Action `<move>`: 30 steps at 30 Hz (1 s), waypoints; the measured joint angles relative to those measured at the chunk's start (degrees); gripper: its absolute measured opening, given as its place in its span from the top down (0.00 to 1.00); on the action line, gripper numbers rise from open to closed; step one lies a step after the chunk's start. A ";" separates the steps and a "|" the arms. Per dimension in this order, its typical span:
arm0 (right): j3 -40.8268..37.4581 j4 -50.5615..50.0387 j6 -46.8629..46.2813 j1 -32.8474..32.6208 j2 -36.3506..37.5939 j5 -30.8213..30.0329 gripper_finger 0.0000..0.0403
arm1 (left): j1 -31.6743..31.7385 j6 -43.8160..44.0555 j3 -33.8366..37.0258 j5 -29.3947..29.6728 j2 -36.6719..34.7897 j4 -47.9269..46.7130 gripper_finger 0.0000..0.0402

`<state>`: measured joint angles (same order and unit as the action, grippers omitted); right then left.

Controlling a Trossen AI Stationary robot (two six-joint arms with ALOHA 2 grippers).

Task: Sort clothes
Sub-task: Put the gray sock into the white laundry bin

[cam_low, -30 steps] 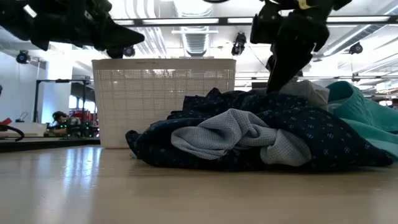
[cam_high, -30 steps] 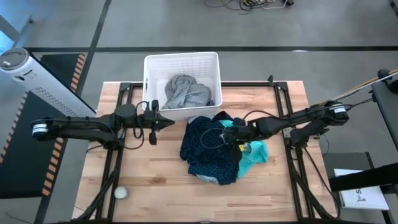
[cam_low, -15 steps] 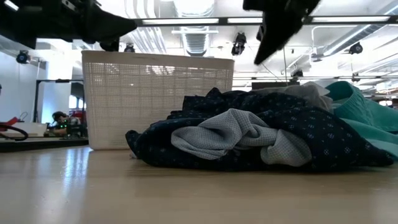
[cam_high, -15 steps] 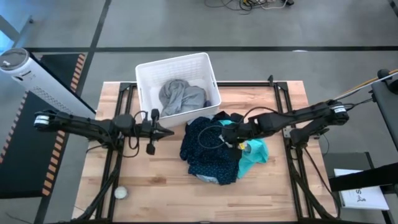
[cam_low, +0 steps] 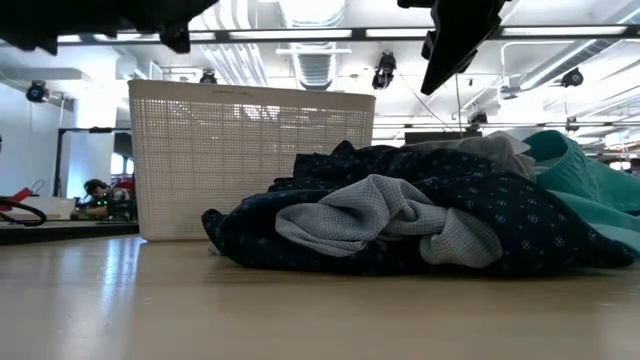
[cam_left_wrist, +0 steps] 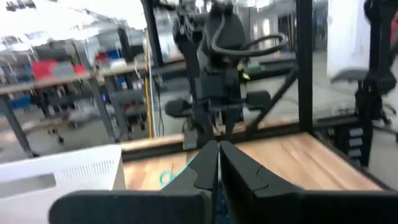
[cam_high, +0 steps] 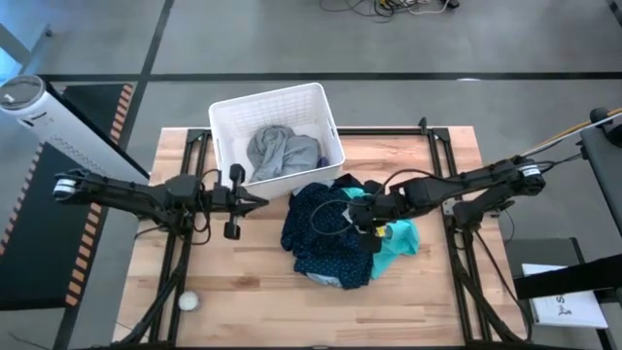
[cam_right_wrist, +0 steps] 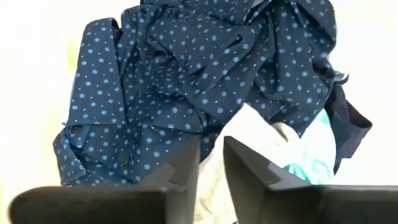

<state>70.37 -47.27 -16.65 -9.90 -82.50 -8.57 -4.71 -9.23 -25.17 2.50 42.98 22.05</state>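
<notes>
Above the heap of clothes [cam_high: 335, 233] mid-worktop, the right gripper [cam_high: 362, 222] hovers, jaws narrowly parted and empty, poised over the navy dotted garment [cam_right_wrist: 186, 87], probably to pick it. Beside the white basket [cam_high: 225, 126], the left gripper [cam_high: 260, 201] waits, jaws closed.

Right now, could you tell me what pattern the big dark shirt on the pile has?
The shirt is navy with small pale dots, clearest in the right wrist view.

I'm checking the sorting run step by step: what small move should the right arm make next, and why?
Probably lower the right gripper onto the navy dotted garment and close. Its fingers stand slightly apart, empty, above the pile, and only the grey garment and a small dark piece lie in the basket.
</notes>
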 joint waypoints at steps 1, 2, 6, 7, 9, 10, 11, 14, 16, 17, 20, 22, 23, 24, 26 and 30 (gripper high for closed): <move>-0.28 -0.02 -0.39 -0.10 0.00 -0.01 0.76 | 0.00 -0.03 -1.64 0.00 0.00 -3.41 0.98; -0.59 -0.05 -0.93 -0.23 -0.04 -0.01 0.73 | 0.00 -0.07 -3.44 0.00 0.07 -7.02 0.97; -2.29 -0.10 -3.45 -0.23 -1.44 0.01 0.61 | 0.00 -0.07 -10.07 -0.02 0.99 -21.33 0.93; -2.68 -0.10 -3.83 -0.23 -2.09 -0.03 0.59 | 0.00 0.27 -11.28 -0.02 1.24 -23.94 0.92; -3.74 0.26 -4.46 -0.23 -3.29 -0.09 0.55 | 0.02 1.26 -13.45 -0.02 1.96 -27.74 0.90; -4.28 0.01 -4.52 -0.23 -4.07 -0.21 0.54 | 0.02 1.70 -14.18 -0.02 2.24 -29.23 0.89; -4.62 0.18 -4.52 -0.23 -5.01 -0.37 0.52 | 0.02 2.07 -14.64 -0.02 2.58 -30.37 0.88; -5.20 0.97 -4.54 -0.23 -7.63 -0.49 0.50 | 0.02 2.85 -15.08 -0.02 3.46 -31.73 0.87; -5.19 1.12 -4.50 -0.23 -9.26 -0.49 0.51 | 0.02 2.88 -14.86 -0.02 3.78 -31.50 0.87; -5.09 0.90 -4.38 -0.23 -10.00 -0.49 0.52 | 0.02 2.88 -14.60 -0.02 3.87 -31.69 0.87; -3.83 -0.54 -3.03 -0.25 -11.54 -0.59 0.60 | 0.02 2.92 -14.47 0.00 4.22 -32.08 0.87; -2.84 -1.79 -2.18 -0.36 -11.65 -0.63 0.69 | 0.02 3.32 -14.47 0.00 4.15 -32.35 0.89; -2.37 -2.42 -1.75 -0.36 -11.49 -0.62 0.74 | 0.02 3.41 -14.49 0.00 4.07 -32.40 0.89; -1.94 -2.82 -1.22 -0.36 -11.21 -0.61 0.80 | 0.02 3.45 -14.49 0.00 3.93 -32.54 0.90; -1.14 -3.58 -0.13 -0.36 -10.21 -0.61 0.92 | 0.02 3.53 -14.49 0.00 3.56 -32.54 0.91; 0.75 -4.72 1.23 -0.34 -6.93 -0.63 0.97 | 0.02 3.95 -14.50 0.00 2.96 -32.49 0.91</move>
<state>71.11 -51.99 -15.42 -10.24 -89.42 -9.19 -4.69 -5.28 -39.67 2.50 45.94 -10.45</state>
